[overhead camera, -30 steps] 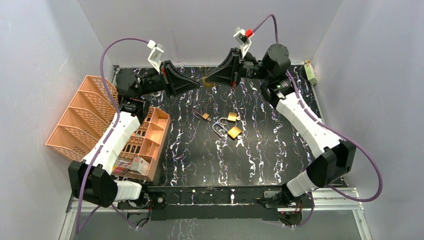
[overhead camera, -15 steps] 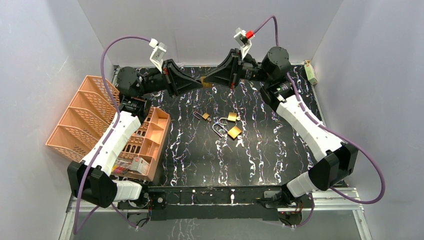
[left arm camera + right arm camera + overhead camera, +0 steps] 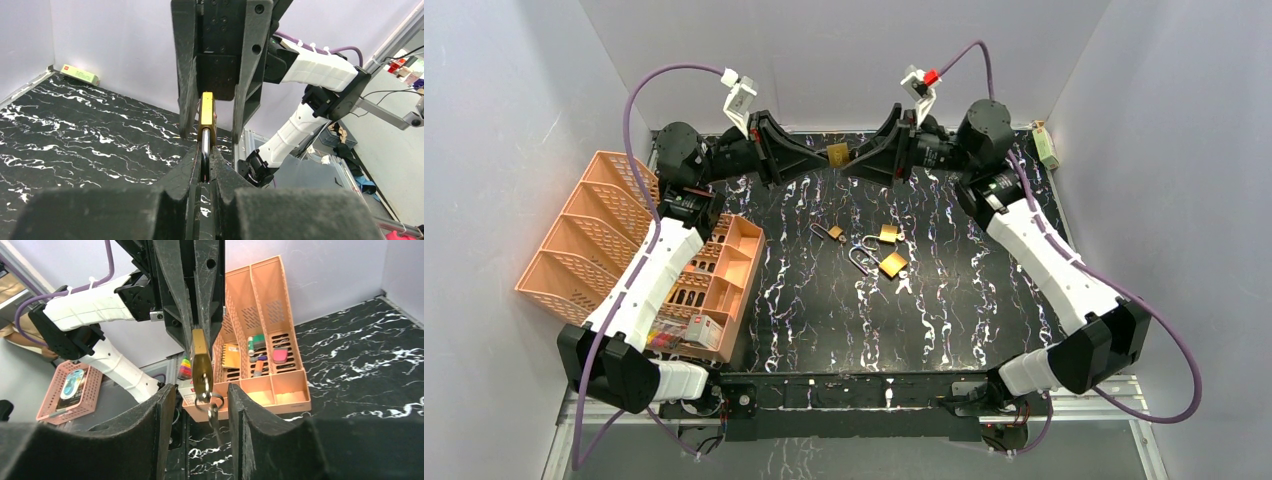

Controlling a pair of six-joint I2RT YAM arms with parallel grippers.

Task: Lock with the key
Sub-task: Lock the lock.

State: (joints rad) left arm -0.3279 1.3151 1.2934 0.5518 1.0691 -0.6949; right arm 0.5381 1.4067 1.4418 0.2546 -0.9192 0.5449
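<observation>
1. Looking from above, you find both arms stretched to the far side of the table [image 3: 804,300], their tips meeting nose to nose in the air over it.
2. Your left gripper [image 3: 204,159] is clenched on the silver shackle [image 3: 205,149] of a brass padlock [image 3: 206,112]. The body sticks out past the fingertips toward the other arm.
3. Your right gripper [image 3: 201,390] is released. Its two fingers stand apart, one on each side of the padlock body, and both wrist views show a gap on each side.
4. A small ring of keys [image 3: 211,409] dangles at the free end of the body, right between the right fingers. You cannot tell whether one of them sits in the keyhole.
5. The left fingers hide the shackle's legs, so you cannot tell whether the lock is snapped shut.
6. Three loose padlocks [image 3: 835,232] [image 3: 888,233] [image 3: 892,264] lie close together near the middle of the table, well apart from the held one.
7. An orange organizer [image 3: 594,240] stands at the table's left edge, just beside your left arm. A small pale box [image 3: 1046,145] rests in the far right corner.
</observation>
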